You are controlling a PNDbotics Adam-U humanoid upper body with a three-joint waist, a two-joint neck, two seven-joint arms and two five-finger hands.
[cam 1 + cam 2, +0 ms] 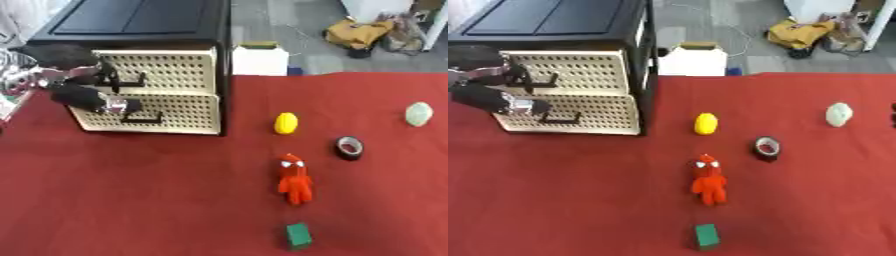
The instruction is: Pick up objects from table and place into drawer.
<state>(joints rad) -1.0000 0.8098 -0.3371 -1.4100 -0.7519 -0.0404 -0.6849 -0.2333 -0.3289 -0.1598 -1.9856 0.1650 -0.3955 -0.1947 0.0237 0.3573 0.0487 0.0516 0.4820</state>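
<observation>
1. Left hand (83, 95) is at the front of the drawer unit (149, 90), at the left end of the two cream perforated drawers, beside the black handle (131, 82) of the upper one.
2. Fingers: blurred, cannot tell whether curled or straight, or whether they touch the handle.
3. Table objects all lie on the red cloth (157, 200), well apart from the hand: yellow object (286, 123), black tape roll (350, 148), red figure (295, 180), green block (298, 235), pale green object (419, 113).
4. Right hand just shows at the right edge.
</observation>
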